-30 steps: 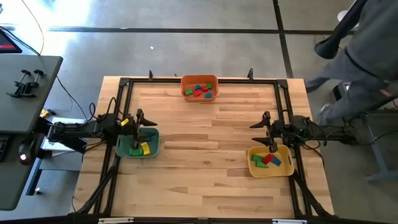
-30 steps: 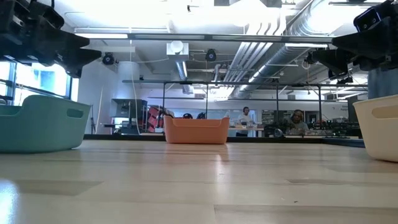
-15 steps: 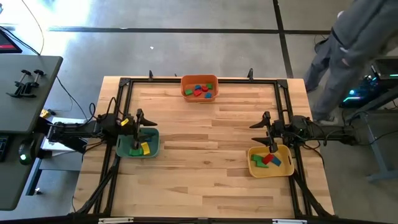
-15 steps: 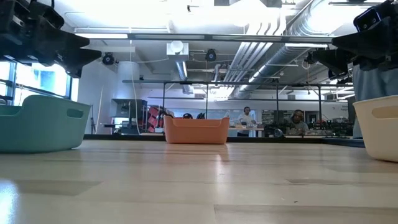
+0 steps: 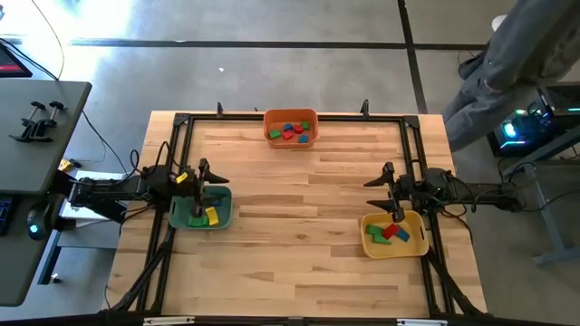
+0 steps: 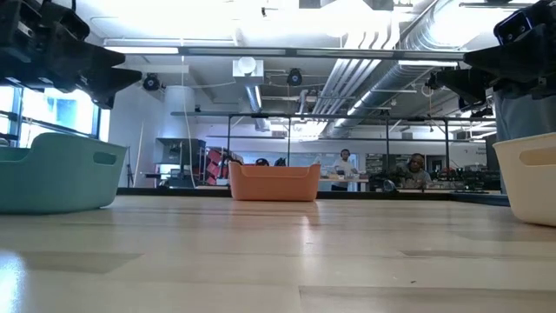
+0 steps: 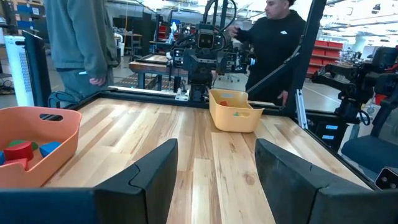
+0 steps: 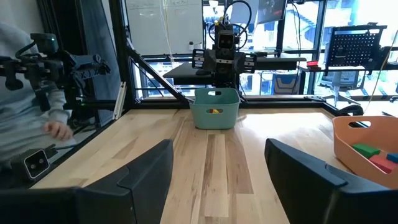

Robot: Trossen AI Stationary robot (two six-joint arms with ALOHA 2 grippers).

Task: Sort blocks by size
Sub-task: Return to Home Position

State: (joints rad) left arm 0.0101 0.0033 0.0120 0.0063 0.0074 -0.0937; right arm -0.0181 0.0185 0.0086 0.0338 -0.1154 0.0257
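Beside the table the person moved; blocks lie unchanged.

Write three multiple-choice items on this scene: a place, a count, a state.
1. Where does the orange bin stand? A far edge, midway; B near left corner; C in the middle.
2. How many bins are on the table? A two; B three; C five.
3. How are the two grippers? A both open, empty; B both shut; C one open, one shut.
Key: A, the high view shows it there; B, orange, green bin and yellow bin; A, left gripper and right gripper show parted fingers, nothing between.
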